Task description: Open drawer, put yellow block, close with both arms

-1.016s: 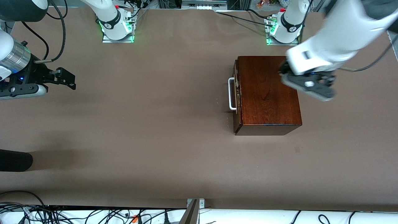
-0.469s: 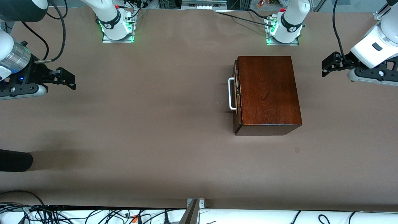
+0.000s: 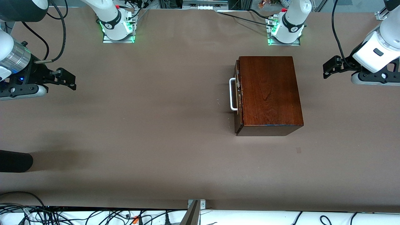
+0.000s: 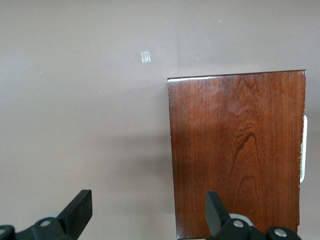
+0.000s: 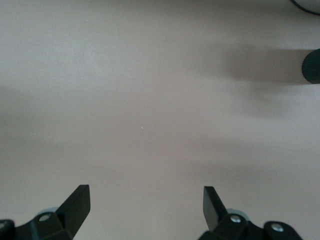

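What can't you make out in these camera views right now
- Yellow block: in no view; whether it lies inside the closed drawer cannot be seen, the wooden box hides the inside.
- Dark object at the front view's edge: cut off, unidentifiable.
- Small pale patch on the table: too small to identify.
- Left gripper and right gripper: both open, bodies cut off in the wrist views.
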